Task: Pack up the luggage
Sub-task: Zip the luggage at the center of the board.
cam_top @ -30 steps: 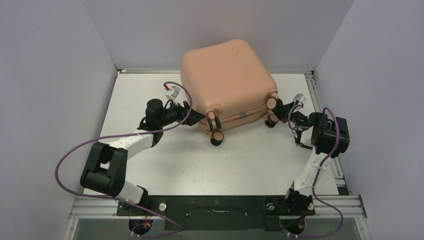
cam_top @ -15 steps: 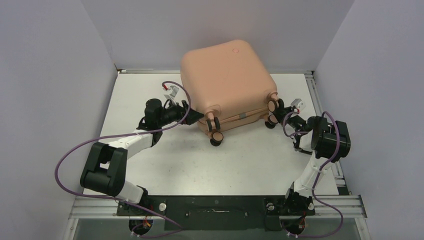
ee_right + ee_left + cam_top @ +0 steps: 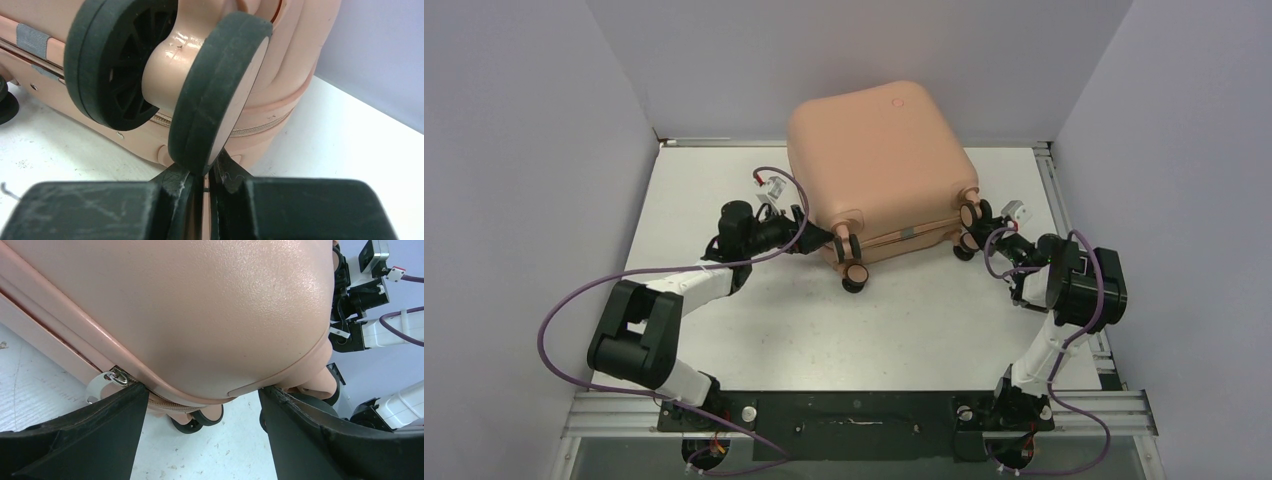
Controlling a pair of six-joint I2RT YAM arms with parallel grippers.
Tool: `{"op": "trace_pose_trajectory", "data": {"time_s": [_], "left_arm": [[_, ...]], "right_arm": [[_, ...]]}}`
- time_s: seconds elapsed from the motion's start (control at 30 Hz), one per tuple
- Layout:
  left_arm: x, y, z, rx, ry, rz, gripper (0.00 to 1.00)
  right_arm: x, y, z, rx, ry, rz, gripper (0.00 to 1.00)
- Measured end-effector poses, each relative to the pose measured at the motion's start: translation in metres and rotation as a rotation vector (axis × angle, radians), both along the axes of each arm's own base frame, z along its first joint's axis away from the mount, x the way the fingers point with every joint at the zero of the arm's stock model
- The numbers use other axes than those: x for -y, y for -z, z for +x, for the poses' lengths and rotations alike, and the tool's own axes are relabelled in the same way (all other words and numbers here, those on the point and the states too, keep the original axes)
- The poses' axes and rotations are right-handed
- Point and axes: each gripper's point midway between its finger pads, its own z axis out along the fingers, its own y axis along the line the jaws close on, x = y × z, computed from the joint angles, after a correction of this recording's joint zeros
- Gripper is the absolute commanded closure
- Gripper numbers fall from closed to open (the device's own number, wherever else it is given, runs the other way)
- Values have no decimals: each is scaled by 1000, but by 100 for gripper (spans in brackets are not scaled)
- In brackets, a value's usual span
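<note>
The peach-pink luggage point(image 3: 879, 160) lies shut on the white table point(image 3: 904, 320), wheels toward me. My left gripper point(image 3: 819, 238) stands open at its near left corner. In the left wrist view the luggage's shell point(image 3: 190, 315) fills the frame, and my left gripper point(image 3: 202, 392) straddles the rounded corner, one finger beside the silver zipper pull point(image 3: 117, 376). My right gripper point(image 3: 982, 232) is at the near right corner. In the right wrist view my right gripper point(image 3: 205, 172) is shut, with its tips against the tyre of a black wheel point(image 3: 220, 90).
A metal rail point(image 3: 1049, 190) runs along the table's right edge, close to the right arm. Purple cables point(image 3: 574, 300) loop off both arms. Grey walls close in the back and sides. A grey tape patch point(image 3: 909, 230) sits on the luggage's zipper seam.
My right gripper has crept up to the near right wheel. The left gripper has stayed at the corner, its jaws slightly narrower. The luggage has barely shifted.
</note>
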Motion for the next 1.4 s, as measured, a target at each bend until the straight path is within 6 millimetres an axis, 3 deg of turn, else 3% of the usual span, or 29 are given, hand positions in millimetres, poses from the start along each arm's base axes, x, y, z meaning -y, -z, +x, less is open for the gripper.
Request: {"op": "trace_pose_trajectory", "data": {"time_s": [0.57,0.77,1.13,1.27,1.4], "left_arm": [[-2,0,3,7,-20,3,19],[-3,0,3,4,-20,0,20],[-2,0,3,3,-19,-1,21],[-1,0,4,6,-22,1,21],[-6,0,14,28,-76,8,21]], "right_arm": [[-10,-5,-4,-51,-18,31,95],[-31,-13,-25,-100,-127,65,95],[-62,-12,-33,-143,-195,90,95],[-74,-7,-31,-101,-186,-6,95],[-78,-15,-21,-7,-137,-250,95]]}}
